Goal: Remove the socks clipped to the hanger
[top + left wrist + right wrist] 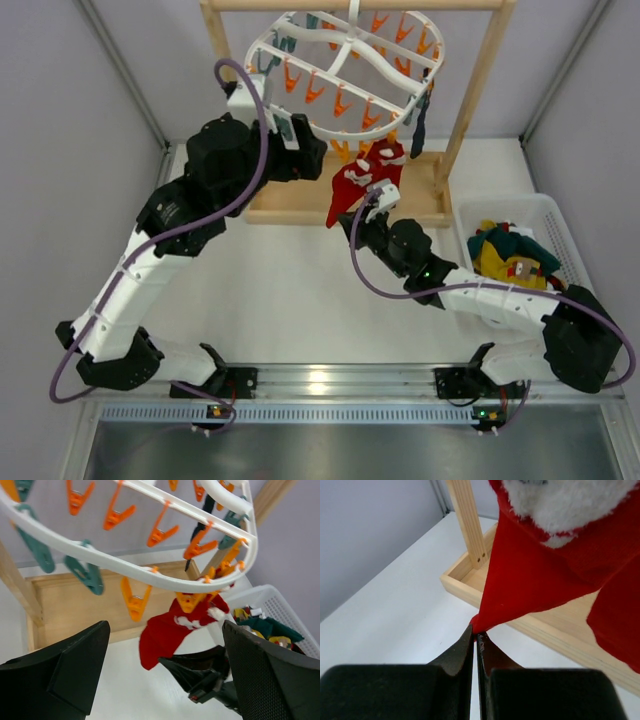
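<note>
The white hanger hangs from the wooden stand, fringed with orange and teal clips. Two red socks, both with white marks, hang clipped at its near edge; a dark sock hangs at the right. My right gripper is shut on the lower tip of a red sock, pinched at the fingertips. My left gripper is open and empty, just left of the red socks and under the hanger ring. The red sock and the right gripper show between its fingers.
A white basket at the right holds several loose socks in teal, yellow and red; it also shows in the left wrist view. The wooden stand's base and right post stand behind the grippers.
</note>
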